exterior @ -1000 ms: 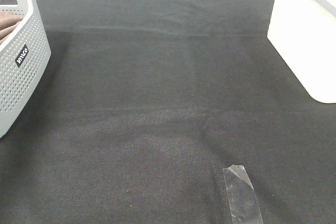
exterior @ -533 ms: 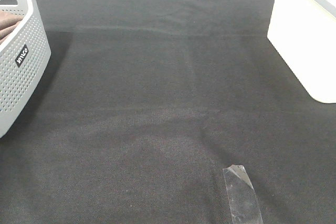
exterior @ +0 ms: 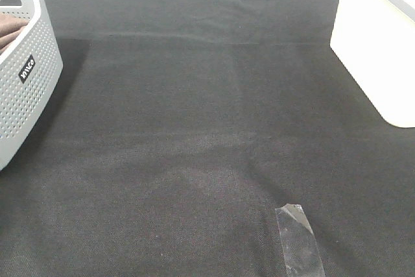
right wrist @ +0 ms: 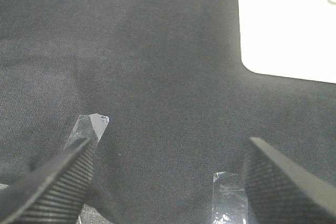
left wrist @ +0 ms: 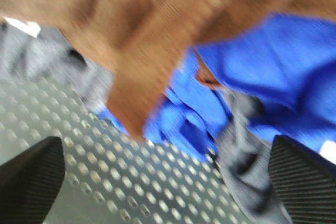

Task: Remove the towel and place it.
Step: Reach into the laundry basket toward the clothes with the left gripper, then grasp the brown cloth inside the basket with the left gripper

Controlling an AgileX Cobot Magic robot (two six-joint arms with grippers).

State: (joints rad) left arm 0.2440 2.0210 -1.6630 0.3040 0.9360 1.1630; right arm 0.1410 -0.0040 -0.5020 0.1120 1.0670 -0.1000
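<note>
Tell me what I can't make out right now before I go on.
- Towel: exterior high view, mostly cut off by the frame edge and basket wall.
- Left wrist view: motion blur; towel's folds unclear.
- Left pincer and right pincer: outside the exterior high view.

Basket [exterior: 29, 95]: grey, perforated, at left edge of black cloth [exterior: 194, 108]
Tape [exterior: 299, 241]: clear strip, stuck on cloth
Blue fabric [left wrist: 283, 72]: crumpled inside basket
</note>
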